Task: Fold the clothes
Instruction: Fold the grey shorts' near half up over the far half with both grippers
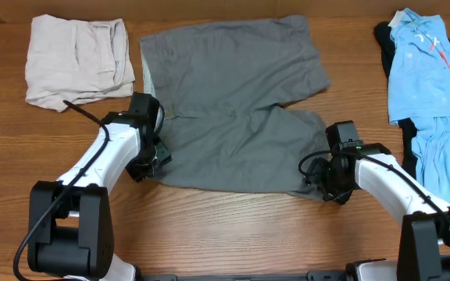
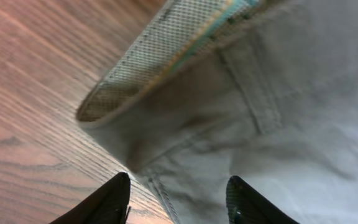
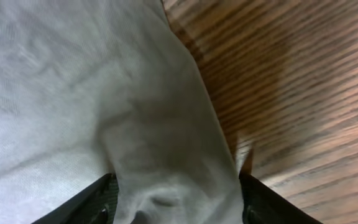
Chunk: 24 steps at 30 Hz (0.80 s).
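The left gripper [image 2: 178, 190] is half open over the waistband corner of the grey shorts [image 1: 233, 101]; the right gripper [image 3: 176, 193], slightly wider, straddles their hem

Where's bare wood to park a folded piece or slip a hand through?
Free: wooden table strip in front of the mid-grey fabric shorts, between the arms; gap between shorts and the light blue garment; patch below the folded beige garment. Crowded: shorts' near corners, at left gripper and right gripper.
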Each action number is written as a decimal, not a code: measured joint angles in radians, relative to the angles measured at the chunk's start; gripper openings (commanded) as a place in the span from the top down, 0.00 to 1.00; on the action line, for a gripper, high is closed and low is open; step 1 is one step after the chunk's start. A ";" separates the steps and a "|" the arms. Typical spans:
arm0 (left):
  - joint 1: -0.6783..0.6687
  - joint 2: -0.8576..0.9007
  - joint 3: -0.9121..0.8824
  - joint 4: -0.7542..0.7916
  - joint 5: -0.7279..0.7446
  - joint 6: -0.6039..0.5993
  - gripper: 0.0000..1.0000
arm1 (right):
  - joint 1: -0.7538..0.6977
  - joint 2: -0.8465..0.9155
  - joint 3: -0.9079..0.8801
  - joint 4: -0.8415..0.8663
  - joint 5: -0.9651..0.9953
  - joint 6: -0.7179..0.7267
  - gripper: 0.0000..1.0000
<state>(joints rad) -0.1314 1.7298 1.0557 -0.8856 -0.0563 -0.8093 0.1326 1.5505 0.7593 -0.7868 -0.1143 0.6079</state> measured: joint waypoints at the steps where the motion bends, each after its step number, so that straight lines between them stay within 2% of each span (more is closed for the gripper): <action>1: 0.000 0.000 -0.003 0.000 -0.009 -0.018 0.48 | 0.000 0.000 0.000 0.001 0.000 0.002 0.34; 4: 0.006 0.000 -0.016 0.007 -0.036 -0.069 0.50 | 0.000 0.000 0.000 0.004 -0.002 0.006 0.34; 7: 0.035 0.000 -0.064 0.056 -0.059 -0.109 0.55 | 0.000 0.000 0.000 0.006 -0.007 0.010 0.35; 9: 0.064 -0.002 -0.106 0.129 -0.057 -0.122 0.73 | 0.000 0.000 0.000 0.009 -0.010 0.013 0.37; 10: 0.074 -0.011 -0.120 0.162 -0.057 -0.127 0.86 | 0.000 0.000 0.000 0.010 -0.011 0.014 0.44; 11: 0.080 -0.015 -0.128 0.193 -0.053 -0.134 0.96 | 0.000 0.000 0.000 0.010 -0.010 0.016 0.59; 12: 0.083 -0.016 -0.132 0.209 -0.051 -0.134 0.96 | 0.000 0.000 0.000 0.010 -0.010 0.019 0.72; 13: 0.083 -0.018 -0.134 0.220 -0.053 -0.141 0.96 | 0.000 0.001 0.000 0.010 -0.009 0.019 0.91; 14: 0.086 -0.021 -0.135 0.228 -0.053 -0.132 0.96 | 0.001 0.007 -0.001 0.003 -0.008 0.021 0.96; 19: 0.086 -0.024 -0.133 0.217 -0.053 -0.059 0.96 | 0.000 0.010 0.002 -0.089 0.000 0.048 0.96; 24: 0.089 -0.098 -0.107 0.091 -0.058 0.052 0.96 | 0.000 -0.065 0.077 -0.251 0.013 0.041 0.96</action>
<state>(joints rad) -0.0429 1.6318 0.9485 -0.7944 -0.1146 -0.7570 0.1322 1.4853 0.8360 -1.0374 -0.1009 0.6487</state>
